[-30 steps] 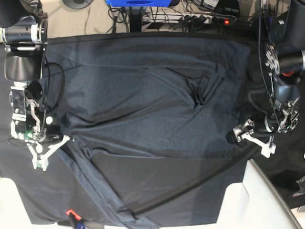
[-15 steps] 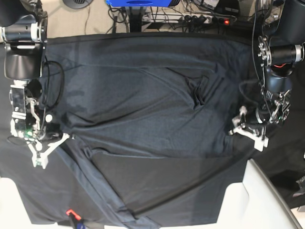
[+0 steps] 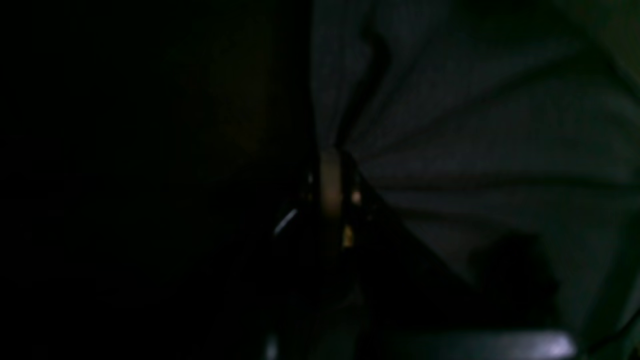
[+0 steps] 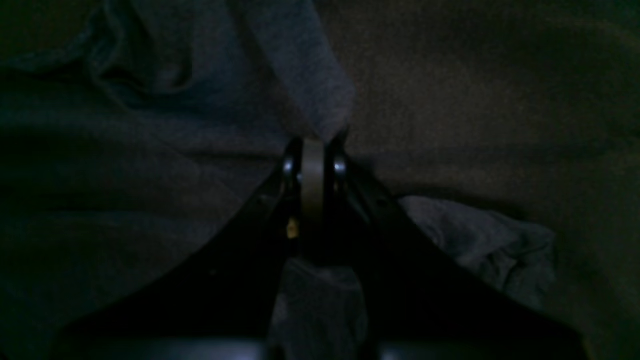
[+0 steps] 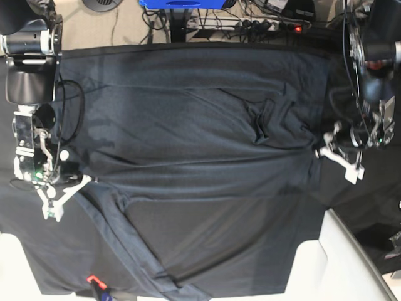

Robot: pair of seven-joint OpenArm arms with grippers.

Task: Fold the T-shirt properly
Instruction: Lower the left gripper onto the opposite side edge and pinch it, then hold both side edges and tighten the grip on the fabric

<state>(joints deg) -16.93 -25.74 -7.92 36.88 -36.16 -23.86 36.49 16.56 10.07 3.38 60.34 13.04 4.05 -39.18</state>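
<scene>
T-shirt [image 5: 194,138]: spread flat across the black table cover [image 5: 369,207], sleeve fold near its middle.

Left gripper [image 5: 327,150]: at the shirt's edge, fingers pressed together on a pinch of fabric, creases fanning from the tips. A second ago the fingers stood wide apart, farther in; the shirt edge is now drawn outward with them.

Right gripper [image 5: 86,181]: unmoved at the opposite edge, fingers clamped on shirt fabric.

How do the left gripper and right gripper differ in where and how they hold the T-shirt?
The left gripper pinches the T-shirt at its edge on the base view's right; the right gripper grips the opposite edge. Folds fan from the left gripper; a flap rises from the right gripper. Both are shut on cloth.
</scene>
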